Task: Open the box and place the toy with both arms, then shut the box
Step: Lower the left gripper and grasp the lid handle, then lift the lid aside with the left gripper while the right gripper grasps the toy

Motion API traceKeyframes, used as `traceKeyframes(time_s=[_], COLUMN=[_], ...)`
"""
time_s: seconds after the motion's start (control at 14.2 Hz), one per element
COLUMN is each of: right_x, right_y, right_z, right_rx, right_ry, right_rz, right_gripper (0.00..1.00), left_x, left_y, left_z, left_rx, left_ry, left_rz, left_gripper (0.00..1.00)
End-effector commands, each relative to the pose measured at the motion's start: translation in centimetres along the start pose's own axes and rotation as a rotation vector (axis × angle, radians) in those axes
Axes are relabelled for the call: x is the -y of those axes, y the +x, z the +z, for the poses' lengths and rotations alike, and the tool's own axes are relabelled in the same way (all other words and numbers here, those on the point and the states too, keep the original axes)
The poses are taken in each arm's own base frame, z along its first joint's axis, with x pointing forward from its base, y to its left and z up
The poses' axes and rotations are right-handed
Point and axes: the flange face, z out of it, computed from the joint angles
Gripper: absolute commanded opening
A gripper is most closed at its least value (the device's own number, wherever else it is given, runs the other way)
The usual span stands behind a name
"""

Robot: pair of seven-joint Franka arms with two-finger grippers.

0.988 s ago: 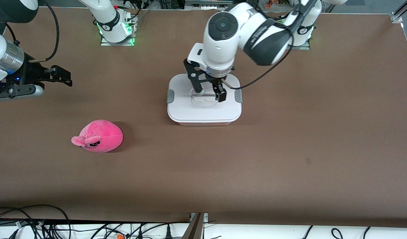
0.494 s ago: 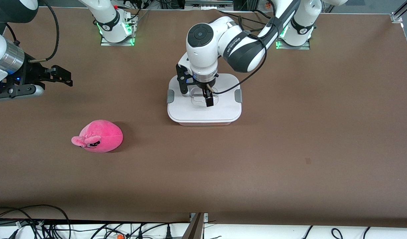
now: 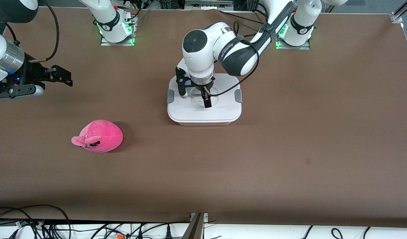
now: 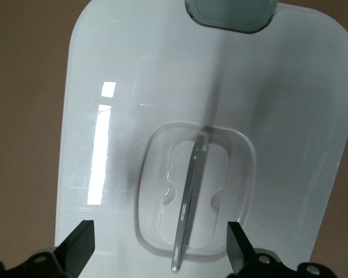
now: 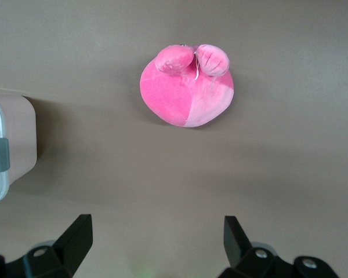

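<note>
While lid stays shut on box [image 3: 204,114], left gripper [image 3: 194,96] hangs over it, fingers [image 4: 76,250] spread wide either side of clear handle [image 4: 188,202], gripping nothing. Right gripper [image 5: 153,246] waits over worktop [image 3: 289,132], fingers wide, empty; toy [image 3: 98,136] lies apart from them.

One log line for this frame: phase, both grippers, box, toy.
phase: reaching for lid handle | left gripper: open, straddling handle, no grip | right gripper: open, waiting over table | box: lid on | toy: on table, untouched

box lid [image 4: 133,104]: glossy white plastic | toy [image 3: 99,136]: pink plush | table [image 3: 289,149]: matt brown, maybe cloth
</note>
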Motion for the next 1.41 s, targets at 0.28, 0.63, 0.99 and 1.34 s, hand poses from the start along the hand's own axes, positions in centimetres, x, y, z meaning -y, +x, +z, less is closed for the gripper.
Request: traceKeyframes(time_s=[0.28, 0.63, 0.99, 1.34], right_x=[0.0, -0.4, -0.4, -2.1], right_y=[0.1, 1.7, 4.9, 8.0], right_z=[-0.7, 1.8, 5.3, 10.4], right_rx=[-0.015, 0.018, -0.016, -0.032], right_ry=[0.015, 0.001, -0.015, -0.006], right_rz=[-0.007, -0.005, -0.02, 0.009], right_gripper=[1.0, 1.0, 1.0, 1.0], left_x=[-0.6, -1.1, -1.2, -1.0], left_y=[0.5, 0.5, 0.1, -1.1], left_z=[0.7, 0.2, -1.7, -5.0], left_rx=[0.018, 0.029, 0.022, 0.024], left_ry=[0.03, 0.023, 0.031, 0.034], left_rz=[0.043, 0.01, 0.01, -0.011], left_gripper=[0.78, 0.0, 0.0, 0.0])
